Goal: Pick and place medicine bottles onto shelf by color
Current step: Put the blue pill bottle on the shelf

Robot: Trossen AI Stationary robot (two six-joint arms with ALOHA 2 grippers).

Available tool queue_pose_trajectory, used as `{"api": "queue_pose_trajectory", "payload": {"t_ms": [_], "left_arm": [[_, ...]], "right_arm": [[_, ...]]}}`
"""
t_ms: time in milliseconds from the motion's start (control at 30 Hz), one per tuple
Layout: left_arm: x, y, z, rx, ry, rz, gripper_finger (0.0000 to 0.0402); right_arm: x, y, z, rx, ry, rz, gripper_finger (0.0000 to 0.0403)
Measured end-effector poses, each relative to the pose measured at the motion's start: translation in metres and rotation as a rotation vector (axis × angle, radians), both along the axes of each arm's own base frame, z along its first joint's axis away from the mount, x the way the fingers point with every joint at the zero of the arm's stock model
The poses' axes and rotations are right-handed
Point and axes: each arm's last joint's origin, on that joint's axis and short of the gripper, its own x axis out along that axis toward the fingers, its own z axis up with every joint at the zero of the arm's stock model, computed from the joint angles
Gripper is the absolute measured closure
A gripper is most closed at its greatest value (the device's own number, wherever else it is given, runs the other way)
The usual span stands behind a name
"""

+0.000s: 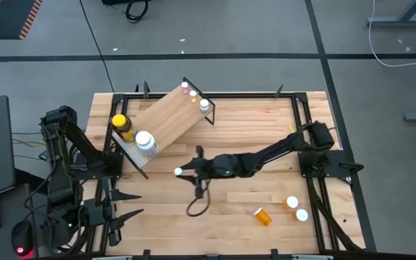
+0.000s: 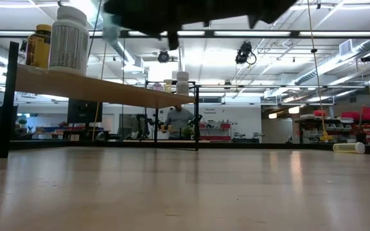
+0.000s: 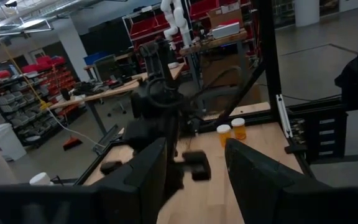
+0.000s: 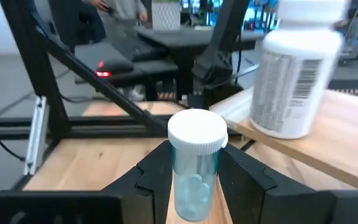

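Bottles number nine in the high view: five on the shelf [image 1: 168, 115], one in the right gripper [image 1: 181, 171], three loose on the table [image 1: 266, 137].

On the shelf, an amber jar [image 1: 123, 127] with a yellow lid and a big white bottle [image 1: 145, 141] stand side by side at the end nearer the left arm; three small white-capped vials [image 1: 194, 97] stand in a row at the far end.

The right arm reaches across the middle of the table. Its fingers [image 4: 157, 171] are clamped on a teal vial [image 4: 194, 168] with a white cap, held upright between them, cap above the fingertips. Past the fingers, the big white bottle stands on the shelf edge, near but not touching the vial.

The three loose bottles sit well behind the right gripper, near the right arm's base: one orange vial [image 1: 263, 215] lying on its side and two more with white caps [image 1: 296, 209] standing together just beside it.

The left gripper [image 1: 125, 206] hangs by its own base at the table's left edge, well away from every bottle, its fingers [image 3: 145, 177] apart and holding nothing. Two orange vials [image 3: 231, 129] show far beyond them.
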Motion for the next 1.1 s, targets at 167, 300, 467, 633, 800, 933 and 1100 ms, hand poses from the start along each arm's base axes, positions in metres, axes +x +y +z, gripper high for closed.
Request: {"api": "queue_pose_trajectory", "payload": {"t_ms": [167,300,467,633,800,933,1100], "left_arm": [[0.000,0.000,0.000,0.002,0.000,0.000,0.0230],[0.000,0.000,0.000,0.003,0.001,0.001,0.0230],[0.001,0.000,0.000,0.003,0.001,0.003,0.0230],[0.001,0.000,0.000,0.034,0.008,0.002,0.0230],[0.001,0.000,0.000,0.034,0.008,0.002,0.0230],[0.001,0.000,0.000,0.034,0.008,0.002,0.0230],[0.001,0.000,0.000,0.031,0.007,0.002,0.0230]], "right_arm": [[-0.033,-0.011,-0.001,0.010,-0.048,-0.092,0.0273],[-0.049,-0.018,-0.013,0.008,-0.052,-0.142,0.0273],[-0.049,-0.025,-0.015,0.025,-0.108,-0.162,0.0273],[-0.042,-0.031,-0.006,0.025,-0.122,-0.174,0.0273],[-0.025,-0.040,0.014,0.008,-0.076,-0.203,0.0273],[-0.015,-0.046,0.027,-0.006,-0.003,-0.209,0.0273],[-0.013,-0.058,0.032,-0.019,-0.035,-0.216,0.0273]]}}
